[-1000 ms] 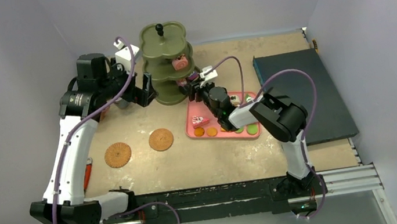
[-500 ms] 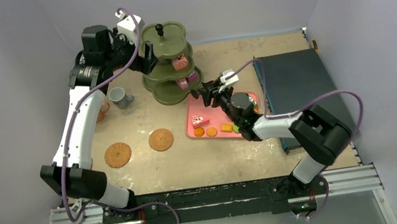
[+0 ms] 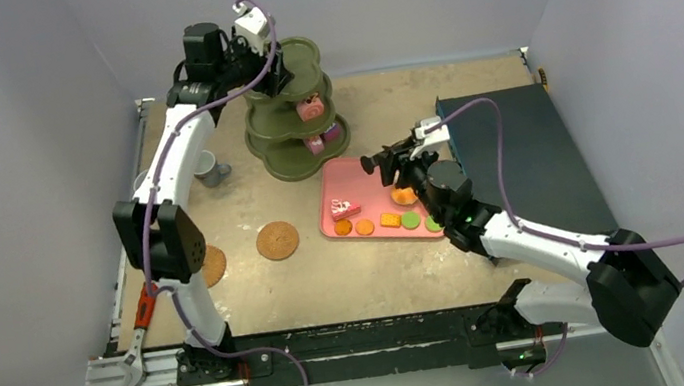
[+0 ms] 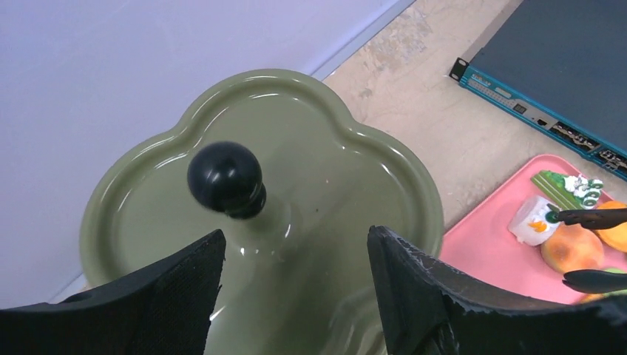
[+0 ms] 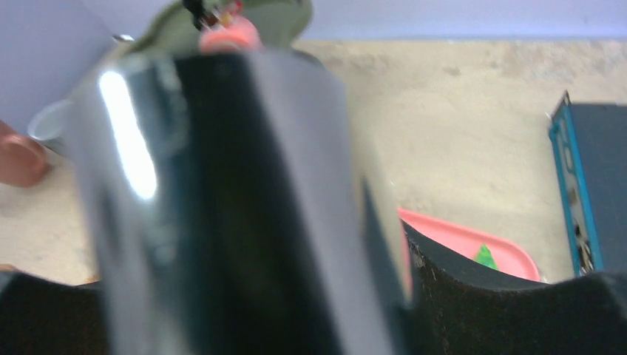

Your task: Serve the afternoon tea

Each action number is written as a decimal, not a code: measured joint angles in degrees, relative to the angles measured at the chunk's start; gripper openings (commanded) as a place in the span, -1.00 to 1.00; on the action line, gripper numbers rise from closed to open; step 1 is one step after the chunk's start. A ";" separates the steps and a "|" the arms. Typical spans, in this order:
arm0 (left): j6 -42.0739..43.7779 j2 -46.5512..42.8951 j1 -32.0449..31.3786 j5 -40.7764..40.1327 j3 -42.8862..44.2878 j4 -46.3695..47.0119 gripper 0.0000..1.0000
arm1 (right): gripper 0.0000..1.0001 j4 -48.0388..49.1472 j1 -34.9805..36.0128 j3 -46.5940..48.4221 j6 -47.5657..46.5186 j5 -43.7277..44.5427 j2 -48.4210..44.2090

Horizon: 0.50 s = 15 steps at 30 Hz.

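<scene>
Overhead: my left pincer [image 3: 272, 71] hangs over the stand [image 3: 293, 159], on the counter's far side. My right pincer [image 3: 411, 156] is over the pink tray [image 3: 356, 176].

Left wrist: jaws apart and empty, the knob [image 4: 225, 179] just beyond. A careless descent could rock the stand and spill its pink pastries [image 3: 310, 109].

Right wrist: clamped on the tongs [image 5: 222, 207]. If they slip, they fall on the tray.

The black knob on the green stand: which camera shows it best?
The left wrist view: the black knob is close and sharp, beyond the open left claw. From above, that claw covers it. The right wrist view is blocked by shiny tongs; no knob discernible.
</scene>
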 measured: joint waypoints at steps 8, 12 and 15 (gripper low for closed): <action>1.99 8.37 0.42 6.12 6.23 3.30 0.38 | 0.25 -7.10 -2.49 -2.73 0.87 3.67 -0.37; 2.19 10.43 0.83 9.25 8.35 4.48 -0.20 | 0.25 -7.58 -4.09 -3.13 1.49 4.28 -0.33; 1.81 11.63 1.20 10.47 9.09 6.23 -0.41 | 0.25 -7.43 -4.72 -3.28 1.79 4.87 0.00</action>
